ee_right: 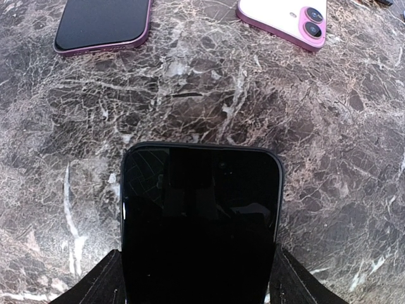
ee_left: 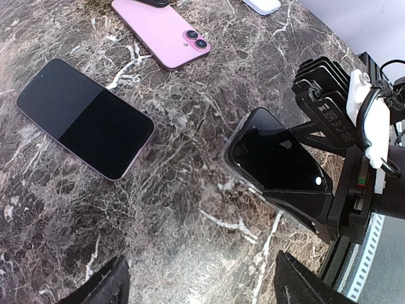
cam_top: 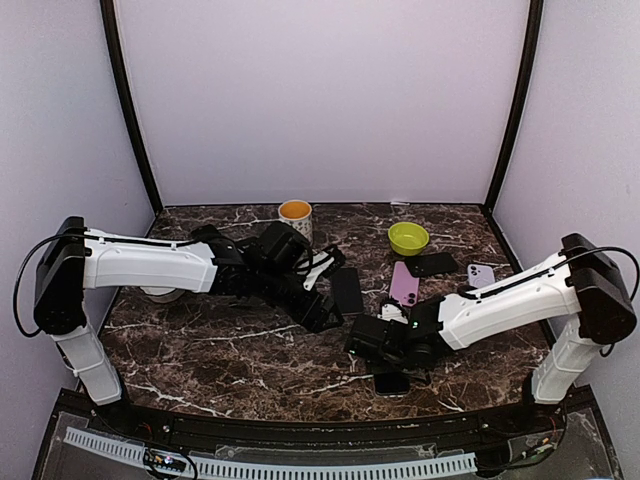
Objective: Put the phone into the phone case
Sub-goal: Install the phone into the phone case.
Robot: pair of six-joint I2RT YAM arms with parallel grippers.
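Clutter on the marble tabletop (cam_top: pixel 200 350), as I read it from the overhead view:

1. A dark phone with a purple rim (cam_top: pixel 347 290) lies screen up near the centre.
2. A pink phone (cam_top: pixel 404 283) lies face down just to its right.
3. A flat black item (cam_top: pixel 432 264) and a lavender item (cam_top: pixel 481 273) sit further right. I cannot tell which of these is the phone case.
4. A green bowl (cam_top: pixel 408 238) and an orange mug (cam_top: pixel 295 215) stand at the back, apart from both wrists.

The dark phone and the pink phone lie just beyond the held phone, on the far side of the right wrist.

Left fingers (ee_left: pixel 104 285): spread wide, gripping nothing, hovering above the tabletop near the dark phone.

Right fingers (ee_right: pixel 104 282): closed on the long edges of a black phone (ee_right: pixel 201 215), screen up, one finger at each side. In the left wrist view the black phone sits tilted, its free end low toward the tabletop. I cannot tell whether that end touches.
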